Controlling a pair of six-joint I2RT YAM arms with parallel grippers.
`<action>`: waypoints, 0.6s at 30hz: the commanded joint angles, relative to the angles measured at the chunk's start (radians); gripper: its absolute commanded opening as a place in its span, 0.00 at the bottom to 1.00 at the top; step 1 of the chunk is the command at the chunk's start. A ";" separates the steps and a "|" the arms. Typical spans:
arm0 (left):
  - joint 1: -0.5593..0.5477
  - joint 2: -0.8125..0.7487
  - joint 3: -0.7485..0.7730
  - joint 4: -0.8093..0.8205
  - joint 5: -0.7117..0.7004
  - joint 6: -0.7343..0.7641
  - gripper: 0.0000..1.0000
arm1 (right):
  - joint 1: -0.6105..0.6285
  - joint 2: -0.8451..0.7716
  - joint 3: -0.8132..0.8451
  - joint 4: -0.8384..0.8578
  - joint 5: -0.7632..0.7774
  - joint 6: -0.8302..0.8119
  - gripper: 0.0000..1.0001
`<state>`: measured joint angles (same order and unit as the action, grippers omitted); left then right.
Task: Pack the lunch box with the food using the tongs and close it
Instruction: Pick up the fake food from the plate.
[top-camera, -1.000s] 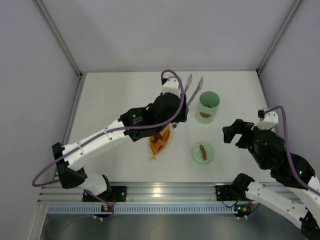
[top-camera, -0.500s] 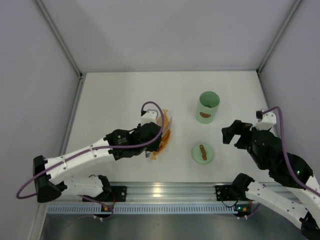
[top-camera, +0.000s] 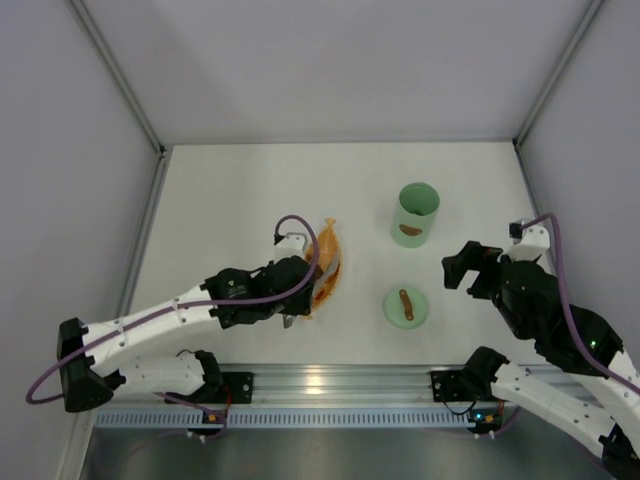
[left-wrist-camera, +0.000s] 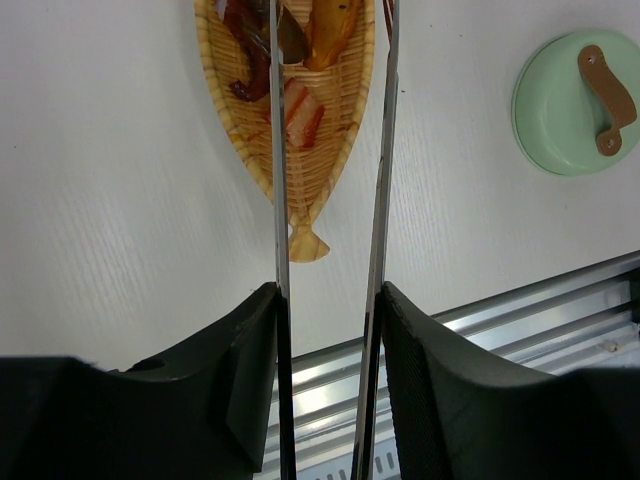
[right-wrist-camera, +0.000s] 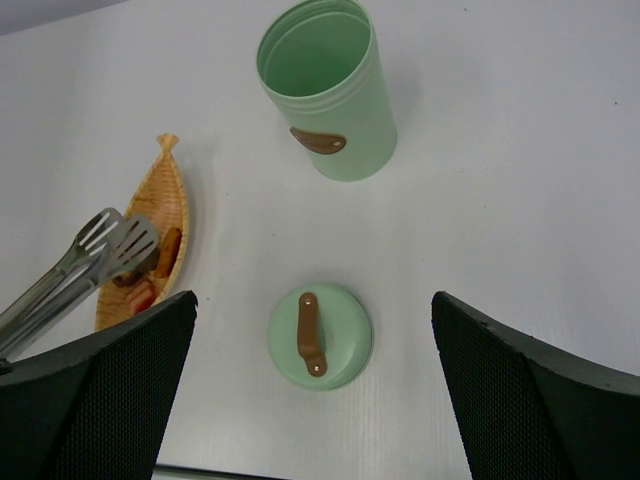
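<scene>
- Step in hand: pickup of the food (left-wrist-camera: 300, 110); none seen inside the lunch box (right-wrist-camera: 335, 100) yet, though its bottom isn't fully shown
- Left gripper (left-wrist-camera: 328, 296): jaws pressed on the outer sides of the tongs (right-wrist-camera: 132, 245), squeezing them partway; tong arms run fwd over the orange tray (left-wrist-camera: 345, 150)
- Right gripper (top-camera: 468, 264): jaws spread wide, holding nothing; sits well apart from box and lid
- Lunch box upright, mouth open, far-right of the tray and well apart from it; lid (right-wrist-camera: 320, 335) lies flat on the table (top-camera: 230, 190), handle up, between box and arm bases
- Next move, as I judge it: tighten the squeeze so the tips nip one piece; lift clear of the tray rim; carry across to the box mouth; keep pressure steady or the piece drops en route
- Left wrist view: shows pieces in the tray and the gap between tong arms; tips cut off at the frame top
- Right wrist view: shows slotted tips close together, low over the tray; can't tell if a piece is caught
- Top view: gives the layout; arm hides most of the tongs
</scene>
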<state>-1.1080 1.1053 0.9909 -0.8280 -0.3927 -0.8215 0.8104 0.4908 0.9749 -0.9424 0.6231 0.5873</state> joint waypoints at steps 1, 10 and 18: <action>-0.004 -0.006 -0.021 0.038 0.017 -0.015 0.48 | 0.010 -0.008 -0.005 0.034 -0.003 0.006 1.00; -0.004 0.039 -0.038 0.073 0.011 -0.004 0.49 | 0.010 -0.015 -0.008 0.031 -0.003 0.006 0.99; -0.004 0.070 -0.040 0.098 -0.003 0.005 0.49 | 0.010 -0.015 -0.010 0.031 0.001 0.000 1.00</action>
<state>-1.1080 1.1660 0.9470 -0.7925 -0.3748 -0.8204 0.8104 0.4850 0.9676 -0.9424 0.6228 0.5869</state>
